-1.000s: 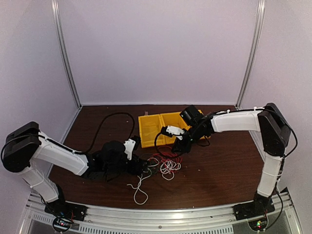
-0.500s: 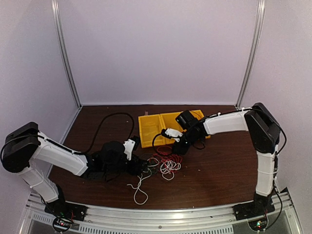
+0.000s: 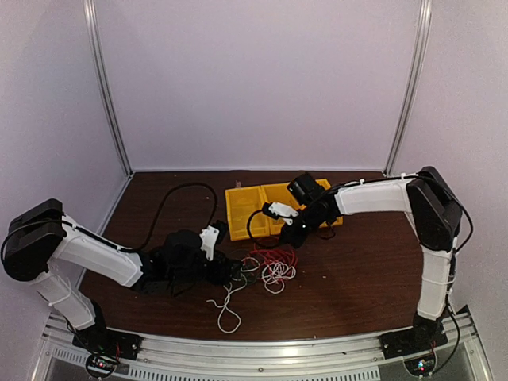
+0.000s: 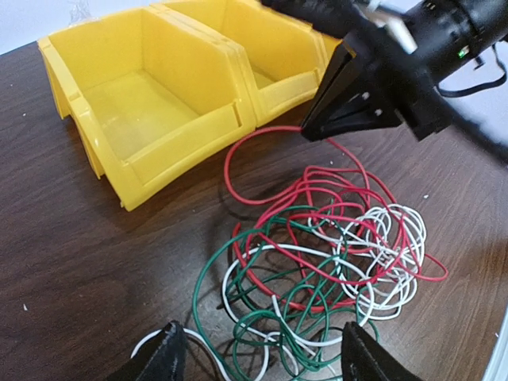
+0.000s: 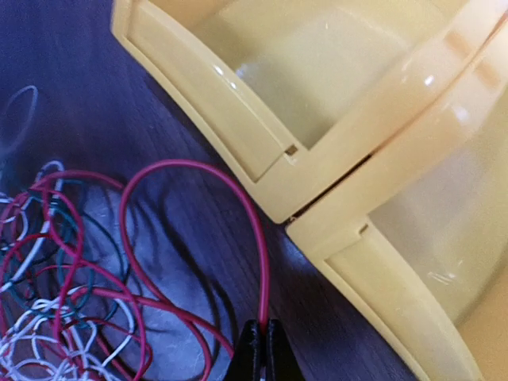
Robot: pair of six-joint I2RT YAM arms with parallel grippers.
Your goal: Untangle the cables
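Right tool (image 5: 261, 340), red cable (image 5: 262, 270) nearer bins (image 5: 262, 171)

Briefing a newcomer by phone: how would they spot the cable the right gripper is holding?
Find the yellow bins at the table's far middle; a tangle of thin cables lies just before them. The red cable arches out toward the bins into the right gripper; the white cable and green cable lie heaped.

Right pincer (image 5: 260, 343) slightly lower, holding red cable (image 5: 186, 163).
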